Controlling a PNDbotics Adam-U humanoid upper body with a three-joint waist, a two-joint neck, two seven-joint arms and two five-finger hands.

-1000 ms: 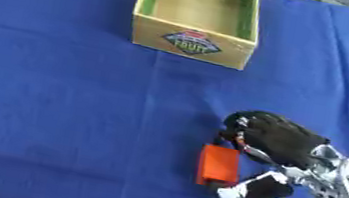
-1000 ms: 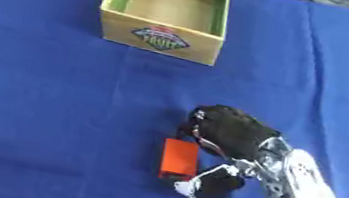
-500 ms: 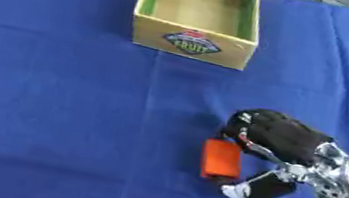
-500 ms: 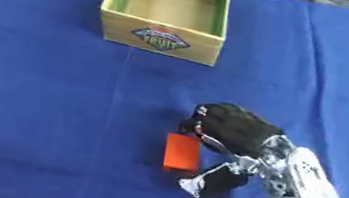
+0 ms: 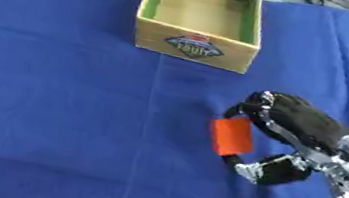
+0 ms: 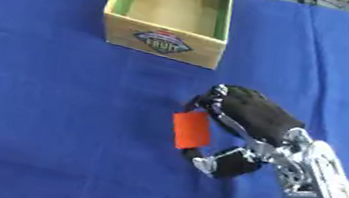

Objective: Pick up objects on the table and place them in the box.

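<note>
The right hand (image 5: 297, 129) reaches in from the lower right corner of the tabletop, its black fingers (image 5: 251, 111) curled over the top edge of an orange rectangular block (image 5: 231, 136) while the thumb (image 5: 268, 170) hooks in beneath the block's lower end, so the block is pinched between fingers and thumb. The block stands tilted, its broad orange face turned toward the left side of the tabletop, and it sits roughly midway between the near and far edges, right of centre; its lower edge is clear of the cloth. A blue cloth (image 5: 51, 116) covers the whole tabletop, with faint fold lines crossing it. Toward the far edge, a little right of centre, stands the open box (image 5: 193, 48), yellowish on the outside with green inner walls and a tan floor, a diamond-shaped fruit label on its near wall; nothing shows inside it. The box is well apart from the block and hand. The silver forearm (image 6: 315, 180) carries a small green light near the lower right corner. The left hand shows in neither view.
</note>
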